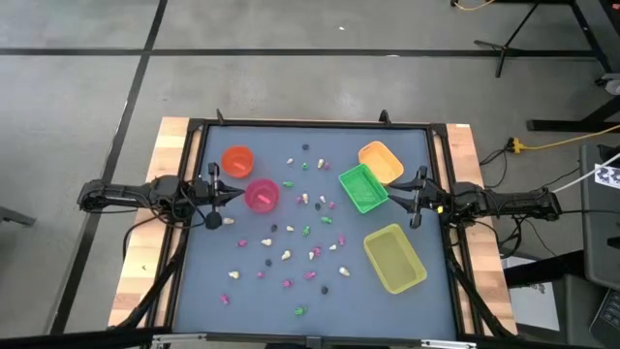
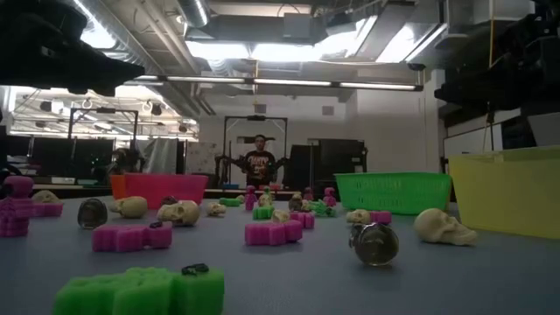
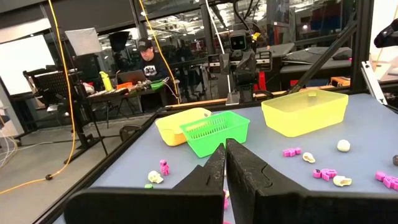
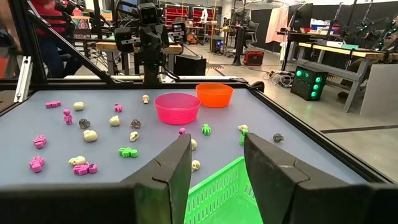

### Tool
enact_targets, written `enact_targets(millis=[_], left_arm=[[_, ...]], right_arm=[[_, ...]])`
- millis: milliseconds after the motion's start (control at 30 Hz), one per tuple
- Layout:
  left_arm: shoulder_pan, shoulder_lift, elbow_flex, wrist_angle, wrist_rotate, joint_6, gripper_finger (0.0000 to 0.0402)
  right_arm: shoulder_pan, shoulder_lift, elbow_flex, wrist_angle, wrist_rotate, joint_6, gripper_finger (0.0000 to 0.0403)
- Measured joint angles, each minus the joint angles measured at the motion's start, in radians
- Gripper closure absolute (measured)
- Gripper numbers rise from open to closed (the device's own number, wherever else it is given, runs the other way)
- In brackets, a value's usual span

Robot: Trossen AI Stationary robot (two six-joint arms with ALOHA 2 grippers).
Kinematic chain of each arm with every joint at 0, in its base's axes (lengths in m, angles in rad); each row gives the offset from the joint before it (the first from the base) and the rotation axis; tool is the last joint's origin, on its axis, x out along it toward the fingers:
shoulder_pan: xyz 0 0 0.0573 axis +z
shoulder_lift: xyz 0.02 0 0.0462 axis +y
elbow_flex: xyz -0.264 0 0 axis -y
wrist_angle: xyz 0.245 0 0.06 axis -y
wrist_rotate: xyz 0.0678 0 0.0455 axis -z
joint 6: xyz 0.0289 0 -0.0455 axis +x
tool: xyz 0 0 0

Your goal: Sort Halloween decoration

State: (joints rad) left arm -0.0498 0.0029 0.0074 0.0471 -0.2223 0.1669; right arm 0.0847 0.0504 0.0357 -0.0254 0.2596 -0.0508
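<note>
Dozens of trinkets (image 1: 291,254) lie scattered over the matte grey-blue table (image 1: 194,291), mostly in its middle and near half, nearly all loose on the surface — a pink one lies in the pink cup. They come in pink, green, cream-white and dark colours: the low view shows cream skulls (image 2: 443,227) with hollow eyes, blocky pink pieces (image 2: 131,236) with lumpy edges, a spongy-looking green one (image 2: 140,293) and a glossy dark ball (image 2: 374,243). The pink cup (image 1: 262,195) and orange cup (image 1: 237,160) are smooth and round. The green tray (image 1: 363,187) has ribbed, slotted walls; the yellow tray (image 1: 393,258) is plain and translucent; the orange tray (image 1: 381,161) sits behind the green one.

The left gripper (image 1: 235,194) hangs beside the pink cup, fingers (image 3: 214,171) pressed together on nothing. The right gripper (image 1: 393,197) hovers over the green tray's edge — fingers (image 4: 177,165) spread, empty.
</note>
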Motion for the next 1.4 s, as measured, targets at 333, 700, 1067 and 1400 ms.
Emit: enact_targets(millis=[333,700,1067,1400], left_arm=[[0.0,0.0,0.0,0.0,0.0,0.0,0.0401],[0.0,0.0,0.0,0.0,0.0,0.0,0.0401],[0.0,0.0,0.0,0.0,0.003,-0.06,0.0401],[0.0,0.0,0.0,0.0,0.003,-0.06,0.0401]], right_arm=[[0.0,0.0,-0.001,0.004,0.0,0.0,0.0258],[0.0,0.0,-0.002,0.012,0.001,-0.006,0.0258],[0.0,0.0,-0.002,0.018,-0.034,0.053,0.0258],[0.0,0.0,-0.002,0.085,0.088,0.304,0.0244]])
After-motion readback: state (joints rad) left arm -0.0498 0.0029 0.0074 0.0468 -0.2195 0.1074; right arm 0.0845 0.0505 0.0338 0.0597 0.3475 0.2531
